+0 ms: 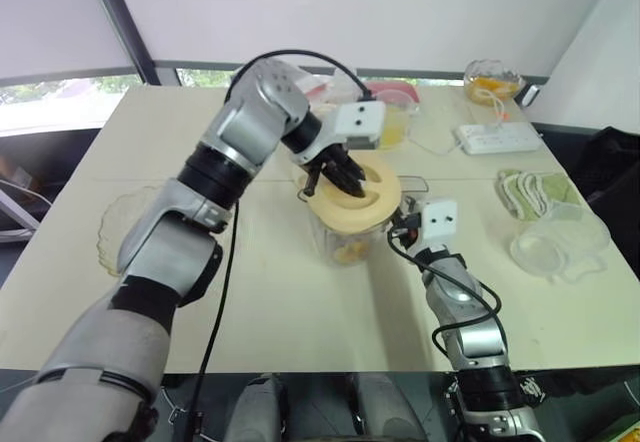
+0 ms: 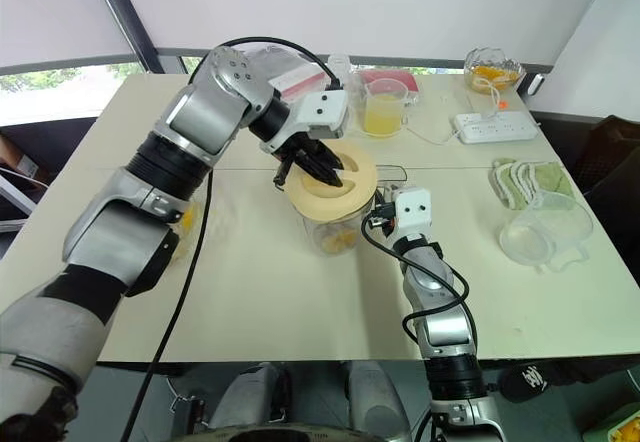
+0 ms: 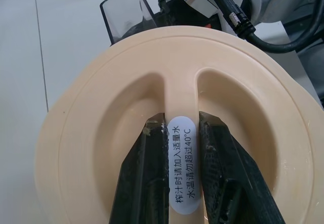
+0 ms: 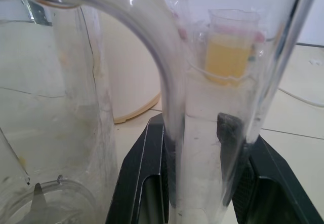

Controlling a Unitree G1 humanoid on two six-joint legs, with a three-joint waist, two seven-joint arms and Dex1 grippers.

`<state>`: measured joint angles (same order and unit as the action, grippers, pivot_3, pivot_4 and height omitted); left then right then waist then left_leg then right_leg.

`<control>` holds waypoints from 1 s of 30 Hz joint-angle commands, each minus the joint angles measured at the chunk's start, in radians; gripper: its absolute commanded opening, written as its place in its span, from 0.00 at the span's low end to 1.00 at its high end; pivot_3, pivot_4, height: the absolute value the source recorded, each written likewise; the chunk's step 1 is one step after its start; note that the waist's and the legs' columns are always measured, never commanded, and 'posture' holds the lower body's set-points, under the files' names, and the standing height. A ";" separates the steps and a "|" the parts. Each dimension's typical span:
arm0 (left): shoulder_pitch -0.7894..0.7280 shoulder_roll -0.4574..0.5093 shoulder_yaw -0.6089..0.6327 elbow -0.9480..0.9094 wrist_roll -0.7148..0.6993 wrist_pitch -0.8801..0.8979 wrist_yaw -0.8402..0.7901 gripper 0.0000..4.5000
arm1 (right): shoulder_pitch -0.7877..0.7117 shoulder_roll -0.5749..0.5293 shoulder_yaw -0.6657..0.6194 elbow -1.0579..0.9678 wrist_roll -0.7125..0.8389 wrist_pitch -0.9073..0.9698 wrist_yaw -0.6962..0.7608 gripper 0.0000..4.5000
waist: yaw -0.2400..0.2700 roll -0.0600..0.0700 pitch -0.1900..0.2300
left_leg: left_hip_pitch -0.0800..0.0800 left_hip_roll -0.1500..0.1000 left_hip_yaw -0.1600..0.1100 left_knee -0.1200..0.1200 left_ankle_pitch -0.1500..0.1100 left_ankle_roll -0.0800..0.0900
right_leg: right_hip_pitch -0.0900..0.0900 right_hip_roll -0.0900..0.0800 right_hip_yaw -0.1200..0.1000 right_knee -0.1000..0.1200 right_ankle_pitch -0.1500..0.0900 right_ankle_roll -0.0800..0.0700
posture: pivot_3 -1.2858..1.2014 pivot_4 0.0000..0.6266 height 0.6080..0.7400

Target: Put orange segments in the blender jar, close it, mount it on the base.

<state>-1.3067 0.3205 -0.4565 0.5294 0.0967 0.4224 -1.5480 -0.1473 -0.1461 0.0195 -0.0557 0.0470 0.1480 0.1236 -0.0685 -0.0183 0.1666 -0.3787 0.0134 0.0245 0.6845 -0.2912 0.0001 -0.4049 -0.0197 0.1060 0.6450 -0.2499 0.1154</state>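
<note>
The left gripper (image 3: 185, 148) pinches the raised centre rib of the round cream plastic lid (image 1: 355, 192), atop the clear plastic blender jar (image 2: 335, 230) mid-tabletop (image 1: 270, 292). The right gripper (image 4: 200, 133) clamps the jar's side handle (image 4: 167, 82). Rigid, smooth, light plastic: the rib and handle look the safest holds.

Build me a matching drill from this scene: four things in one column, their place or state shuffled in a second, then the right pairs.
Things:
1. round cream plastic lid
2. clear plastic blender jar
3. white power strip
4. clear cup of yellow juice

States:
A. lying at the table's far right
B. pinched by its ridge in the left gripper
C. handle between the right gripper's jaws
D. standing beyond the jar

Pairs: 1-B, 2-C, 3-A, 4-D
</note>
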 commanded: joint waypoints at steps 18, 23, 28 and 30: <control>0.081 -0.098 -0.087 -0.046 0.064 0.332 0.227 0.05 | 0.005 -0.061 -0.047 0.051 0.001 0.041 0.017 0.20 | 0.017 0.004 -0.006 | 0.005 0.000 -0.001 -0.001 0.000 0.000 | 0.012 -0.006 -0.001 -0.013 -0.003 0.000 | 0.52 0.24 1.00; 0.101 -0.112 -0.083 -0.050 0.062 0.408 0.275 0.05 | 0.015 -0.073 -0.044 0.006 0.004 0.076 0.019 0.20 | 0.024 0.003 -0.013 | 0.006 -0.002 -0.001 -0.001 0.000 0.000 | 0.015 -0.008 0.000 -0.017 -0.003 0.000 | 0.52 0.24 1.00; 0.120 -0.105 -0.073 -0.052 0.066 0.450 0.319 0.05 | 0.015 -0.081 -0.033 -0.026 0.007 0.105 0.028 0.20 | 0.025 0.004 -0.017 | 0.006 -0.002 -0.002 -0.001 -0.001 0.000 | 0.015 -0.009 -0.001 -0.018 -0.004 0.001 | 0.52 0.24 1.00; 0.124 -0.088 -0.069 -0.055 0.070 0.465 0.328 0.05 | 0.002 -0.081 -0.022 -0.043 0.002 0.115 0.029 0.20 | 0.025 0.004 -0.018 | 0.006 -0.002 -0.002 -0.001 -0.001 0.000 | 0.015 -0.010 -0.001 -0.018 -0.004 0.001 | 0.52 0.24 1.00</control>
<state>-1.2498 0.2143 -0.4577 0.4059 0.1086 0.8413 -1.3071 -0.1587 -0.1969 -0.0242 -0.0611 0.0941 0.2469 0.1407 -0.0440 -0.0147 0.1490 -0.3727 0.0114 0.0224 0.6831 -0.2921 0.0003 -0.3903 -0.0292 0.1052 0.6272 -0.2540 0.1165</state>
